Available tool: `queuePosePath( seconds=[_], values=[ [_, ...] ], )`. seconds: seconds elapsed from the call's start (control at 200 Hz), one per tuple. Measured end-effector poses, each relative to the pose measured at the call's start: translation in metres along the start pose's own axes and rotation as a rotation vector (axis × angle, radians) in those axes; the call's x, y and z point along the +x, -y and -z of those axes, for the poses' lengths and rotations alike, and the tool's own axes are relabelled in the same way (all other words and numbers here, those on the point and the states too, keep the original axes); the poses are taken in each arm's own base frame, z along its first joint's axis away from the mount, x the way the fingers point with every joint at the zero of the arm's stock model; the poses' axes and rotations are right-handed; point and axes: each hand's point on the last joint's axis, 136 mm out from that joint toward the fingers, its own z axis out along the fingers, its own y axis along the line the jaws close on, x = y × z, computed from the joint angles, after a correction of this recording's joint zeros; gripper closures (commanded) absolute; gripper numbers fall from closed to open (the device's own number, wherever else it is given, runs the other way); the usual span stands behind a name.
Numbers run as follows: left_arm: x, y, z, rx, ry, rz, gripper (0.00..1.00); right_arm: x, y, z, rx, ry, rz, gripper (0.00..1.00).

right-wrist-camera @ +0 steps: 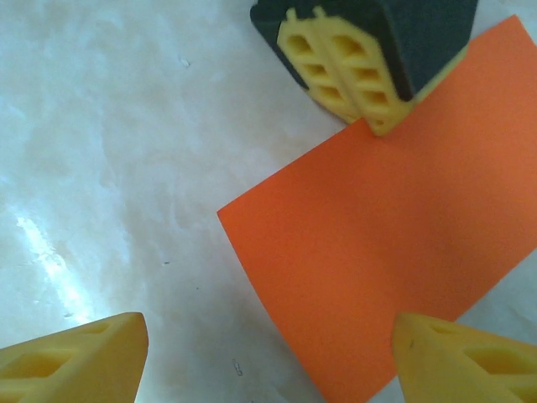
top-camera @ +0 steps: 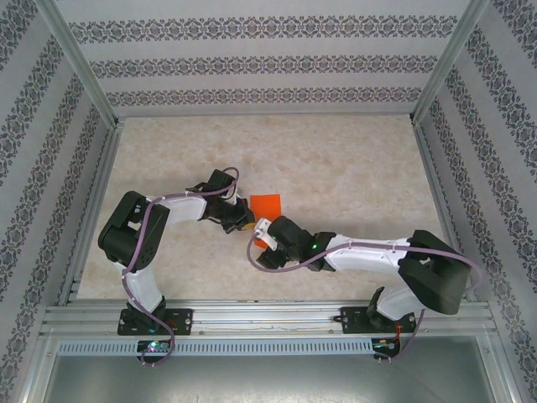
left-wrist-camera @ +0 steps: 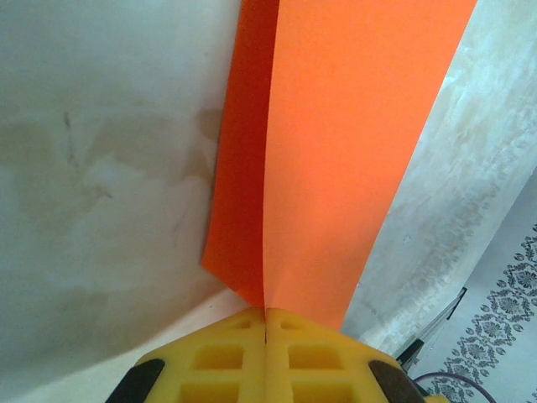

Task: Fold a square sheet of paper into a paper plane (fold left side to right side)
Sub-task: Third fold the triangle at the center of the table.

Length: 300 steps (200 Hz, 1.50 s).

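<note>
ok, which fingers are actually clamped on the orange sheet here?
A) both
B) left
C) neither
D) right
B: the left fingers are closed together with the edge of the orange sheet pinched between them, while the right fingers stand wide apart and grip nothing.

The right claw (top-camera: 262,233) hides much of the square sheet of paper (top-camera: 268,204).
</note>
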Motion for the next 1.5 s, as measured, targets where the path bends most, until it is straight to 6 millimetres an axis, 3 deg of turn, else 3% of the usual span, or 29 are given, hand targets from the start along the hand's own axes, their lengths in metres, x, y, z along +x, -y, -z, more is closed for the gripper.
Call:
queuePosePath(
  seconds=[0.145, 0.29, 0.52, 1.024, 1.099, 1.349, 1.499],
  values=[
    [0.002, 0.001, -0.001, 0.000, -0.004, -0.002, 1.00, 0.005, -0.003, -0.015, 0.035, -0.046, 0.052, 0.25],
    [0.002, 0.001, -0.001, 0.000, -0.004, -0.002, 1.00, -0.005, 0.000, -0.026, 0.067, -0.045, 0.069, 0.29],
    [0.002, 0.001, -0.001, -0.001, -0.004, -0.002, 1.00, -0.018, 0.004, -0.036, 0.096, -0.034, 0.076, 0.51],
    [0.002, 0.000, -0.001, -0.005, -0.007, -0.005, 1.00, -0.017, 0.005, -0.038, 0.104, -0.039, 0.053, 1.00],
    [0.002, 0.001, 0.000, -0.006, -0.008, -0.007, 1.00, -0.017, 0.005, -0.038, 0.105, -0.039, 0.048, 1.00],
    [0.002, 0.001, 0.002, -0.016, -0.010, -0.039, 0.70, -0.016, 0.011, -0.038, 0.096, -0.039, 0.005, 1.00],
    [0.001, 0.002, 0.017, -0.025, 0.010, -0.055, 0.63, -0.015, 0.017, -0.034, 0.057, -0.031, -0.067, 1.00]
  ],
)
